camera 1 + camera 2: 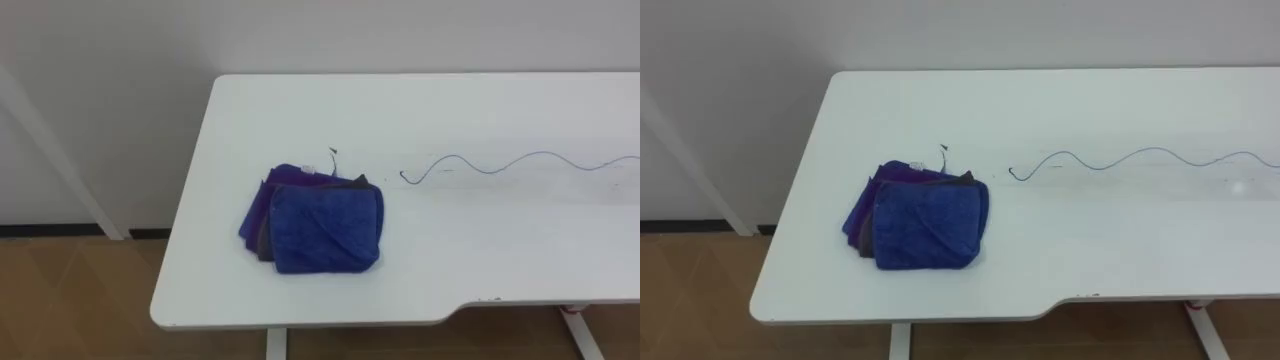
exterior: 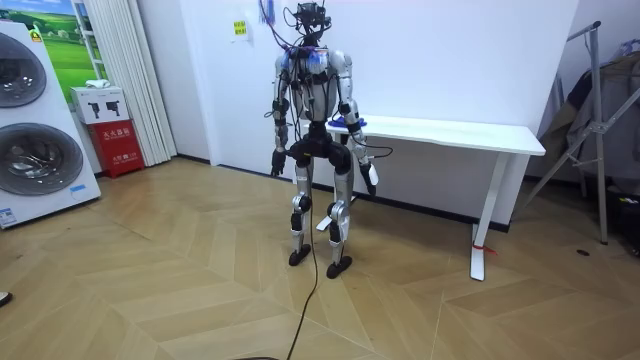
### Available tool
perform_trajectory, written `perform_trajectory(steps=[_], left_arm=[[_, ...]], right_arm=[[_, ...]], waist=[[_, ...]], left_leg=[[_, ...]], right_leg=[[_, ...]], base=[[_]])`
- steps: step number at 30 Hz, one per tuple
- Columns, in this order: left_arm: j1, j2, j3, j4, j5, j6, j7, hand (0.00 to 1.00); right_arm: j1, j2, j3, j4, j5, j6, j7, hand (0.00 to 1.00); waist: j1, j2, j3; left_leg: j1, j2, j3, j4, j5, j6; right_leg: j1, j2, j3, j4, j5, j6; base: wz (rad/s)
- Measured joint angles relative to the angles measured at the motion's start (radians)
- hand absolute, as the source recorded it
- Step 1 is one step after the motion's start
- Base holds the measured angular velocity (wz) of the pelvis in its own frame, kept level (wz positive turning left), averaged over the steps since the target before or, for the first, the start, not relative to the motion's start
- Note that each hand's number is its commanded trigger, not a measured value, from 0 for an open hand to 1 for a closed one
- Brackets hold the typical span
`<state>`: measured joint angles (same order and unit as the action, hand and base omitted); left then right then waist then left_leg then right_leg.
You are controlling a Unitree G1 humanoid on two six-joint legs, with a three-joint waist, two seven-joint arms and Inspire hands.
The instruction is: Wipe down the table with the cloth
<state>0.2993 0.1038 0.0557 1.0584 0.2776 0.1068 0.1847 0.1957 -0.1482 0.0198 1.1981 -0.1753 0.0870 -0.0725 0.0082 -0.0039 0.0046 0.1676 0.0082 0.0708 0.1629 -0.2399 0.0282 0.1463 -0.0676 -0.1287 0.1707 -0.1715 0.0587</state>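
Observation:
A stack of folded blue and purple cloths [image 1: 315, 225] lies near the left end of the white table [image 1: 480, 240], a little back from the front edge. Right of the cloths a thin dark wavy line [image 1: 500, 163] runs across the tabletop to the right. In the room view I stand upright on the wooden floor at the table's [image 2: 450, 131] left end, close to the cloths [image 2: 347, 123]. Both arms hang at my sides, away from the cloths: the left hand [image 2: 277, 166] by my hip, the right hand [image 2: 371, 178] below the table's edge.
The table stands against a white wall. Its front edge has a cut-out step at the right [image 1: 480, 297]. Washing machines [image 2: 35, 130] and a red box [image 2: 118, 146] stand at the room view's left, a metal stand [image 2: 598, 130] at its right.

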Motion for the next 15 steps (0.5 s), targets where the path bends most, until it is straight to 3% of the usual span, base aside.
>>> perform_trajectory(steps=[9,15], left_arm=[[-0.003,0.0,0.0,0.0,0.0,-0.002,0.0,0.0],[-0.006,0.002,0.023,0.0,0.0,-0.015,0.001,0.0]], right_arm=[[-0.016,-0.001,0.003,-0.002,-0.005,-0.003,0.001,0.0],[-0.031,0.0,-0.001,-0.001,0.07,-0.038,-0.001,0.0]], waist=[[0.003,-0.004,0.0001],[0.004,-0.006,0.0]], left_leg=[[-0.007,0.0,0.005,-0.001,0.0,0.0],[-0.007,0.0,0.006,0.001,0.0,0.0]], right_leg=[[-0.014,0.0,0.005,-0.003,-0.002,-0.002],[-0.017,0.001,0.014,-0.003,-0.002,-0.003]], base=[[-0.01],[0.0]])
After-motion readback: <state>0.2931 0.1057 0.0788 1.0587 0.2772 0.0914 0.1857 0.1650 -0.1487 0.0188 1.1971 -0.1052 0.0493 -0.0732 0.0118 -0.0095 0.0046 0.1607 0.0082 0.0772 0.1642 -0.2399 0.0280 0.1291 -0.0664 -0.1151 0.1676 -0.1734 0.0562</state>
